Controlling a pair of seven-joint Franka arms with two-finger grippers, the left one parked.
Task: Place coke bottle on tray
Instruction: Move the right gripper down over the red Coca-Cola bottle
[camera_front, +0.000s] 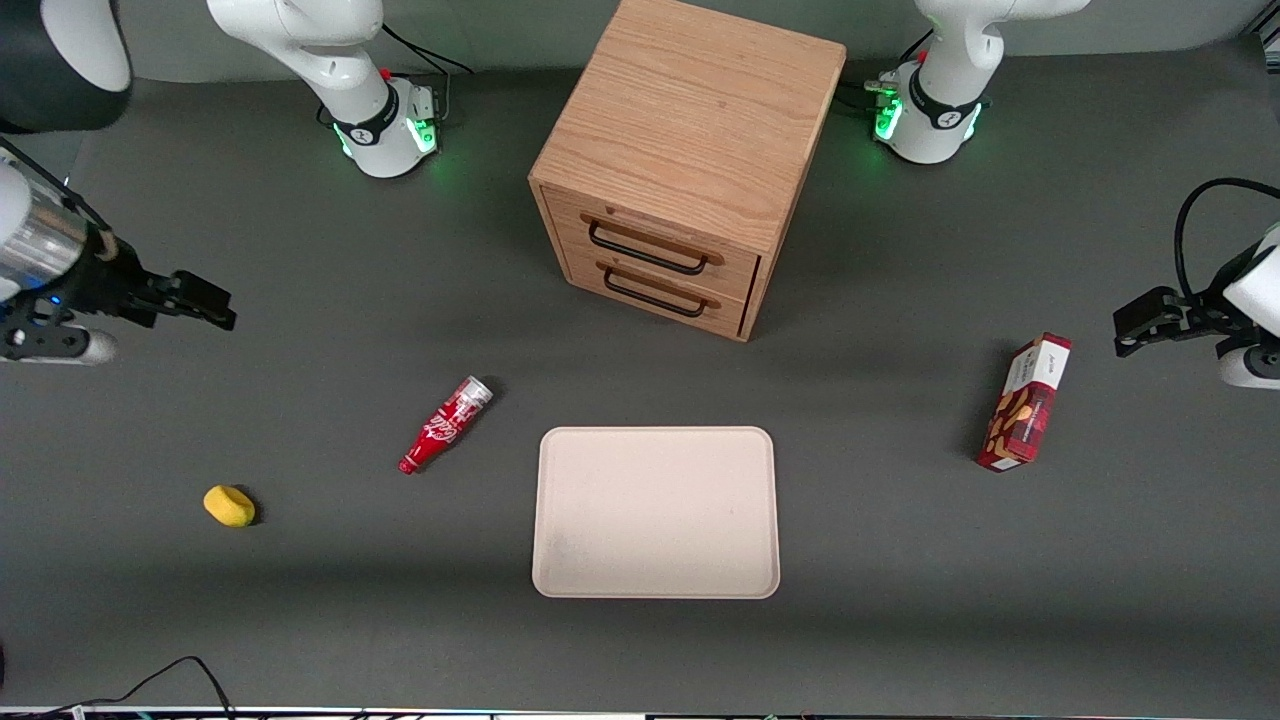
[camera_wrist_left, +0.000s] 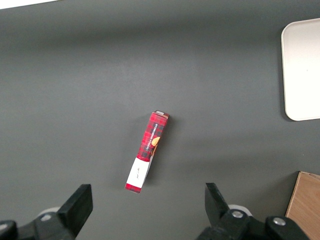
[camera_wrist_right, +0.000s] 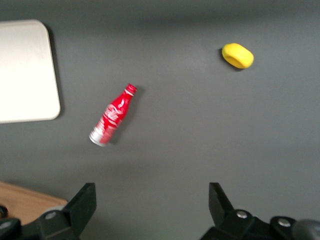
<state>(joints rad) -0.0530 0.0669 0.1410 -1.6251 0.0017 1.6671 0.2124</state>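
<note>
The coke bottle (camera_front: 446, 423) lies on its side on the dark table beside the beige tray (camera_front: 656, 512), its silver base farther from the front camera than its red cap. It also shows in the right wrist view (camera_wrist_right: 112, 116), with a corner of the tray (camera_wrist_right: 25, 70). My right gripper (camera_front: 205, 303) hangs high above the table at the working arm's end, well apart from the bottle. Its fingers (camera_wrist_right: 82, 202) are spread wide and hold nothing.
A wooden two-drawer cabinet (camera_front: 685, 160) stands farther from the front camera than the tray. A yellow object (camera_front: 229, 505) lies toward the working arm's end, nearer the camera than the bottle. A red snack box (camera_front: 1025, 403) lies toward the parked arm's end.
</note>
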